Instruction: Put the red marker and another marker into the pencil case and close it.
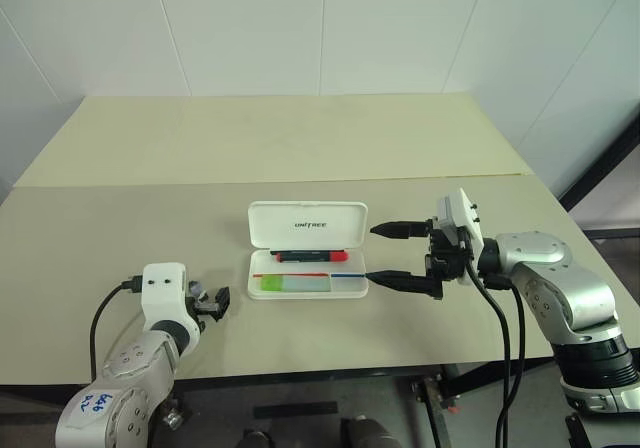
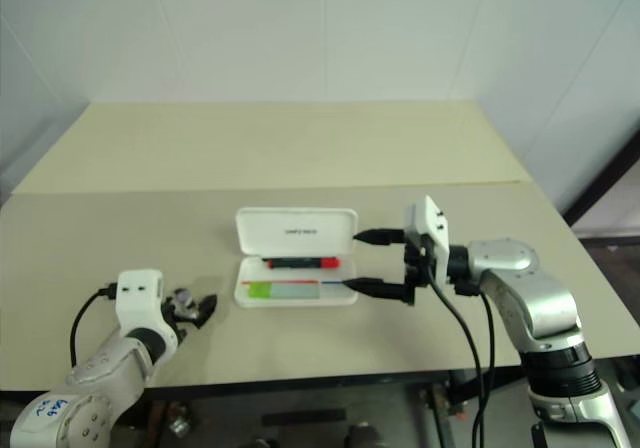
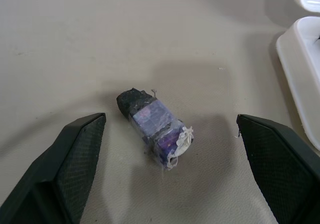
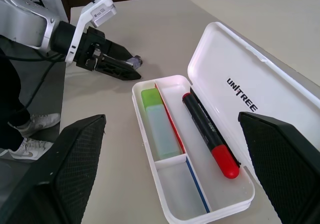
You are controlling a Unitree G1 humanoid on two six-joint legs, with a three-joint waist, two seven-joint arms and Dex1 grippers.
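The pencil case [image 1: 306, 251] is seen lying open on the table [image 1: 300, 148], its lid raised at the far side; the red marker [image 1: 310, 256] is laid in the rear compartment, and the green highlighter [image 1: 292, 284] in the front one. The right gripper [image 1: 372, 254] is held just beside the case's right end, jaws wide and empty. The left gripper [image 3: 170, 129] is spread wide around a small taped object [image 3: 155, 127] on the table, well left of the case.

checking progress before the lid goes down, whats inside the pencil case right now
Inside the open pencil case: the red marker in the compartment nearer the lid, and another marker, pale with a green cap, in the other long compartment. The small end section looks empty. Nothing covers them; the lid stands open.
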